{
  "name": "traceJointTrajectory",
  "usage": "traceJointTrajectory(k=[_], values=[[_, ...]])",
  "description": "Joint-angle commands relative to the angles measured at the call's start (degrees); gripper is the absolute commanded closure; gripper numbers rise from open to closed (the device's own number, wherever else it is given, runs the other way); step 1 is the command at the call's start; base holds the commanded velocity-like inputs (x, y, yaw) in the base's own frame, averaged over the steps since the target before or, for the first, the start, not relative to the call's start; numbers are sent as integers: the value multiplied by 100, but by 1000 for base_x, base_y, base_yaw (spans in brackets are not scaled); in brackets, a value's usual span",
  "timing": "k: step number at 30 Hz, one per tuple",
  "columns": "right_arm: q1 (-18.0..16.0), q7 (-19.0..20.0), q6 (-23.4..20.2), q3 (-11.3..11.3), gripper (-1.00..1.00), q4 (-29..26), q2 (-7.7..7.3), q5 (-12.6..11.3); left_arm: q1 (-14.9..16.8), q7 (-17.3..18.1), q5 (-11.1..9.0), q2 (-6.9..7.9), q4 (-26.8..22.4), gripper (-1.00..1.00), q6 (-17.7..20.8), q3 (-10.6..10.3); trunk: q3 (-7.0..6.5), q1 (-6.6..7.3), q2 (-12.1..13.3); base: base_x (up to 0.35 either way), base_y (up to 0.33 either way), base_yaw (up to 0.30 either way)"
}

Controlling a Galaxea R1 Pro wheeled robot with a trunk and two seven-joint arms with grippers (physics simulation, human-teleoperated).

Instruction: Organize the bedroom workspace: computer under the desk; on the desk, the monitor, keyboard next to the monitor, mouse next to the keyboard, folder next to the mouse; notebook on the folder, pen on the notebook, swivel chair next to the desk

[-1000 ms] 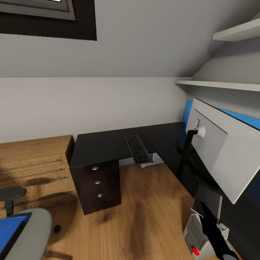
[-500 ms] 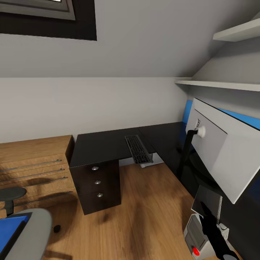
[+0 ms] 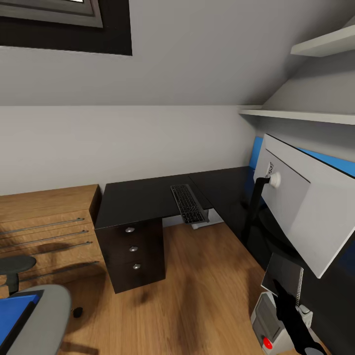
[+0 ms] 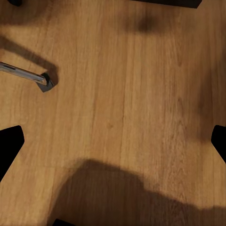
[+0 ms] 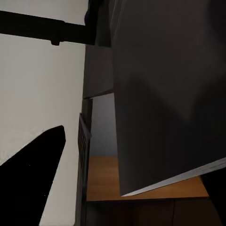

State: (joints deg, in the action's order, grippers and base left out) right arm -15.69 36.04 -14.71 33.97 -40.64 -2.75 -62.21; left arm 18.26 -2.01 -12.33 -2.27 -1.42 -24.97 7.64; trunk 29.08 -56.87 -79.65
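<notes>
while the right gripper point(image 3: 291, 315), jaw state unclear, reaches toward the notebook point(image 3: 283, 277), nothing has shifted since earlier.

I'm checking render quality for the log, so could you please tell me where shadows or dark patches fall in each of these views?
Head view: soft dark shadows lie on the wooden floor before the desk, whose glossy top looks near black. Left wrist view: a broad shadow covers the near floor. Right wrist view: the monitor is dim grey, the fingers flat black silhouettes.
</notes>
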Motion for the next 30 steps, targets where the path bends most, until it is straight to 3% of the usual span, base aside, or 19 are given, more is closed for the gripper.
traceJointTrajectory(k=[1, 30], values=[[-4, 9, -15, 163, 100, 4, -113, -72, 2, -10, 29, -2, 1, -100, -17, 44, 6, 0, -3, 0, 0, 0], [-4, 17, -14, 163, 100, 4, -151, -81, 2, -10, 29, -2, 1, -100, -17, 44, 6, 0, -3, 0, 0, 0]])
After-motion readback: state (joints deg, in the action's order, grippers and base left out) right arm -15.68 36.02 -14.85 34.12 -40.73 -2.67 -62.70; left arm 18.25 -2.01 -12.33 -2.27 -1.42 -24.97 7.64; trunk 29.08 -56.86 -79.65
